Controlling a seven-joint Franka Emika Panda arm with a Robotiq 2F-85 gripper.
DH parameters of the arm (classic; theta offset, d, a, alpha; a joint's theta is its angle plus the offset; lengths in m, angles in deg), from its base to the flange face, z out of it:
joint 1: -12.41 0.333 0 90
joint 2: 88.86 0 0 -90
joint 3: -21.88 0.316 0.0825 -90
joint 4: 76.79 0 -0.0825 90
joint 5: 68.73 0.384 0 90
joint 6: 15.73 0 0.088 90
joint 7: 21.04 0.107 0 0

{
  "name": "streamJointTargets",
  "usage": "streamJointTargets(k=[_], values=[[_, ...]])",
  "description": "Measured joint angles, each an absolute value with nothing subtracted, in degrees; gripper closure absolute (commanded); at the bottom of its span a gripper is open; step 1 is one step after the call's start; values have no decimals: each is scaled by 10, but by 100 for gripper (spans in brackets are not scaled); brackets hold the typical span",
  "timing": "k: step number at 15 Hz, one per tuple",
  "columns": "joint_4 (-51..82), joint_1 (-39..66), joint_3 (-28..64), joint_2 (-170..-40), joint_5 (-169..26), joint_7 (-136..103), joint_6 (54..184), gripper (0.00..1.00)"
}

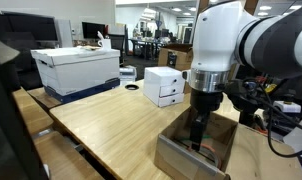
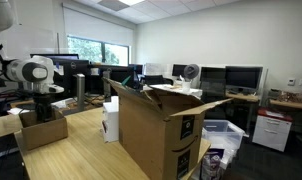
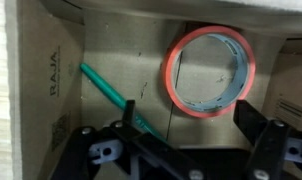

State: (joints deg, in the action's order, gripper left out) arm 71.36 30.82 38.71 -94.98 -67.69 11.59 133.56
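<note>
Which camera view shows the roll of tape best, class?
The wrist view: the roll of tape shows whole, a red ring lying inside the cardboard box. In both exterior views the box's walls largely hide it.

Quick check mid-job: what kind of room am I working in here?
Most likely an open-plan office or lab: a row of monitors along the wall, a wooden table, and a large cardboard box.
</note>
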Motion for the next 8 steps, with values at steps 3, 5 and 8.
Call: streamJointTargets(k=[3,5,8], values=[[712,314,387,-952,-677,116,1336,0],[711,317,387,-953,-677,116,1336,0],[711,323,387,-954,-677,116,1336,0]])
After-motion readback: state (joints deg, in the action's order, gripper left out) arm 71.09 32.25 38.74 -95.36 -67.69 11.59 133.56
